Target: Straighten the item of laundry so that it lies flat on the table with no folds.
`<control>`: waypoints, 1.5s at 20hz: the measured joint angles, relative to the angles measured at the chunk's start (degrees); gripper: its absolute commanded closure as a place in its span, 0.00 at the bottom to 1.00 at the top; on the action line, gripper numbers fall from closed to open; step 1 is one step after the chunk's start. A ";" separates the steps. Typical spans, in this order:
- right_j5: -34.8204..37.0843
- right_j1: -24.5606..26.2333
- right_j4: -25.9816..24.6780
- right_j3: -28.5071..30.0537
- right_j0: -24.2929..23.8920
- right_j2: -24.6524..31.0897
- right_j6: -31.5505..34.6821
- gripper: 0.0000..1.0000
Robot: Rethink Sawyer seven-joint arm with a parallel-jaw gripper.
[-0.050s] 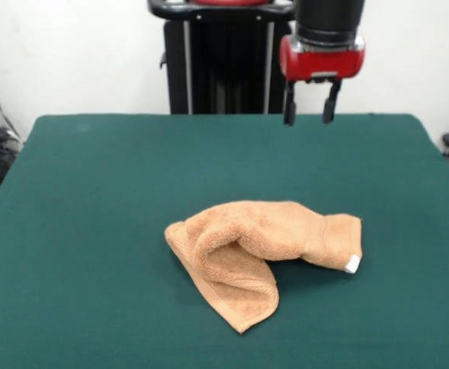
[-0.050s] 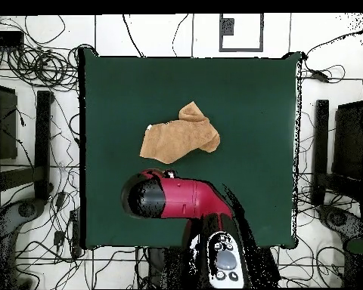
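We see a rumpled terry towel folded over itself | green felt table | gripper aloft, jaws apart, empty.

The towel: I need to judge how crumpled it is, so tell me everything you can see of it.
The towel is orange-tan terry cloth, bunched and folded over itself rather than flat. In the front view a rolled hump runs across its top, one corner flap points toward the camera, and a small white tag sits at its right end. It lies near the middle of the green table, touching only that. The gripper hangs above, apart from it.
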 measured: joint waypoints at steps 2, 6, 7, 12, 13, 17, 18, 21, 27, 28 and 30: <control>-0.01 1.28 0.02 -0.82 0.06 -0.07 0.00 0.00; 0.00 5.09 0.01 -3.96 0.43 -0.19 0.00 0.00; 0.00 6.16 0.01 -4.91 0.55 -0.20 0.00 0.00; 0.01 11.25 0.01 -9.78 0.84 -0.21 0.00 0.00; 0.02 11.86 0.00 -10.39 0.81 -0.21 0.00 0.00; 0.05 15.63 0.01 -14.84 0.69 -0.19 0.00 0.00; 0.08 16.33 0.02 -15.76 0.65 -0.20 0.00 0.00; 0.32 18.37 0.02 -18.74 0.39 -0.19 0.00 0.00; 1.64 20.61 0.02 -22.36 -0.49 -0.17 0.00 0.00; 2.08 20.85 0.02 -22.80 -0.64 -0.17 0.00 0.00; 3.01 21.11 0.01 -23.48 -0.86 -0.16 0.00 0.00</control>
